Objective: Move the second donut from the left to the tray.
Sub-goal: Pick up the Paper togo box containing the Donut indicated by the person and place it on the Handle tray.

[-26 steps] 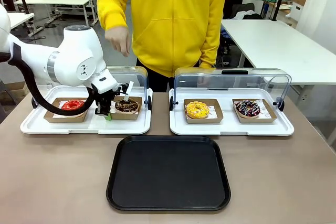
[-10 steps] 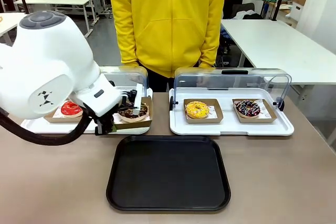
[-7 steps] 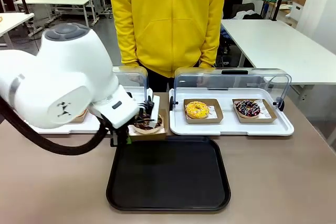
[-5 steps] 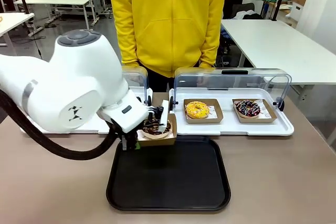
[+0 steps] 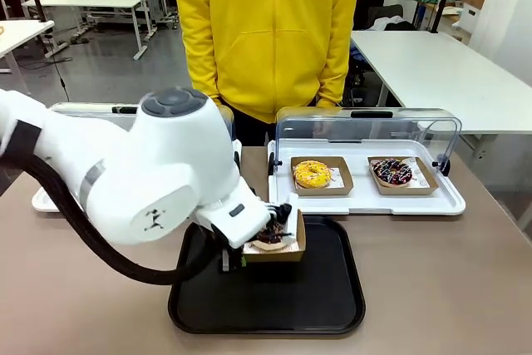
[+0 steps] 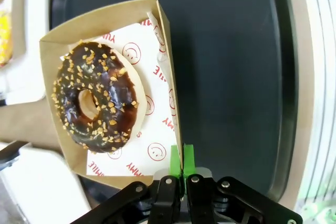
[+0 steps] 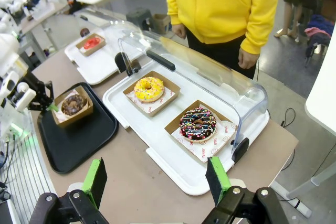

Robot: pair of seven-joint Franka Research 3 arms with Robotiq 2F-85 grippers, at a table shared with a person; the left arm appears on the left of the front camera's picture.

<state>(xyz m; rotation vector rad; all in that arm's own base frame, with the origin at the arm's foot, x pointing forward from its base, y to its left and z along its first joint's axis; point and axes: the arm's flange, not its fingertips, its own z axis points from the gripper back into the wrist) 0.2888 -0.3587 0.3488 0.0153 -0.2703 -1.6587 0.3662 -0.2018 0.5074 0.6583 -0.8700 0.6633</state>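
1. Left gripper (image 6: pixel 181 157) clamped on edge of brown cardboard tray (image 6: pixel 167 51) w/ the second donut from the left (image 6: pixel 97 97) inside, choc glaze + light sprinkles, on white paper.
2. Box sits over the tray (image 5: pixel 324 288), black, near its rear middle; can't tell if touching or just above.
3. Left arm's big white body (image 5: pixel 158 172) blocks front view of left white tray (image 7: pixel 102 64).
4. Right white tray (image 5: pixel 366 197), clear lid up: yellow donut (image 5: pixel 312 174) and drizzle donut (image 5: pixel 392 171), just behind black tray.
5. Red donut (image 7: pixel 92 42) on far-left white tray.
6. Right gripper (image 7: pixel 157 179) jaws apart, empty, well off to the side.
7. Person in yellow hoodie (image 5: pixel 266 31) at far edge.
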